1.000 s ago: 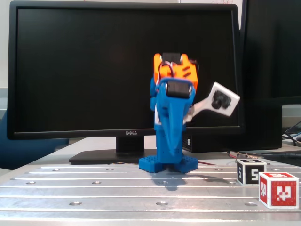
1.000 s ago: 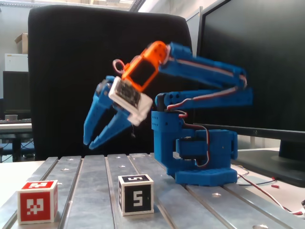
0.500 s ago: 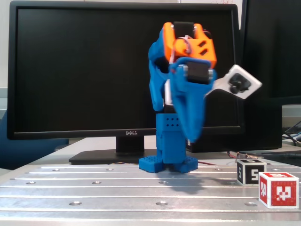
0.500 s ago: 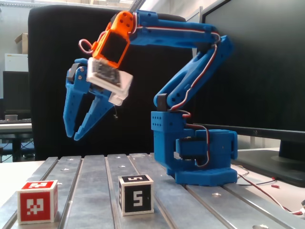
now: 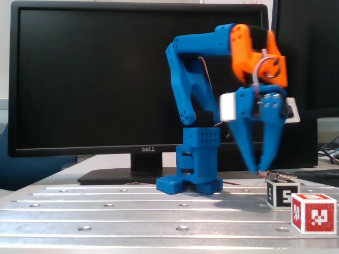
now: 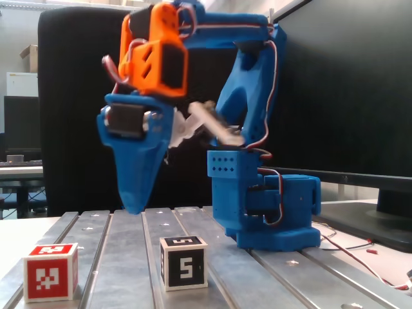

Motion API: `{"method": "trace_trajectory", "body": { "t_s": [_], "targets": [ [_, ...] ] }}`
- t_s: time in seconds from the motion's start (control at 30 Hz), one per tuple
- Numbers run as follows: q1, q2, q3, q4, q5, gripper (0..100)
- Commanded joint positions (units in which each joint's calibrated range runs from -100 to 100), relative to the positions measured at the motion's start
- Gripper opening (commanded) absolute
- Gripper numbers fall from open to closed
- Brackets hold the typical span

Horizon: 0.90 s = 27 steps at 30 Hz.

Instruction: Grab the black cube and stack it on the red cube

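Both fixed views show the jaws pointing down, tips pressed together on nothing, poised just behind the black cube (image 5: 282, 193), which sits on the desk (image 5: 132, 217) just beside the red cube (image 5: 313, 213), apart from it

The arm (image 5: 193, 79) is blue printed plastic with an orange wrist housing (image 5: 259, 55). Its blocky blue base (image 6: 267, 206) has a grid of small holes. The tool (image 5: 260, 170) has long, tapering blue fingers. Thin red and white cables run along the links.
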Motion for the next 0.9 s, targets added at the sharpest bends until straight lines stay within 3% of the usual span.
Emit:
{"method": "trace_trajectory", "body": {
  "t_s": [0.0, 0.2, 0.33, 0.87],
  "targets": [
    [-3.4, 3.3, -6.3, 4.0, 0.5, 3],
    [-9.0, 8.7, -11.4, 8.4, 0.7, 3],
    [-12.0, 9.2, -12.2, 7.7, 3.9, 3],
    [-14.4, 8.7, -6.7, 7.6, 6.5, 3]
  ]
}}
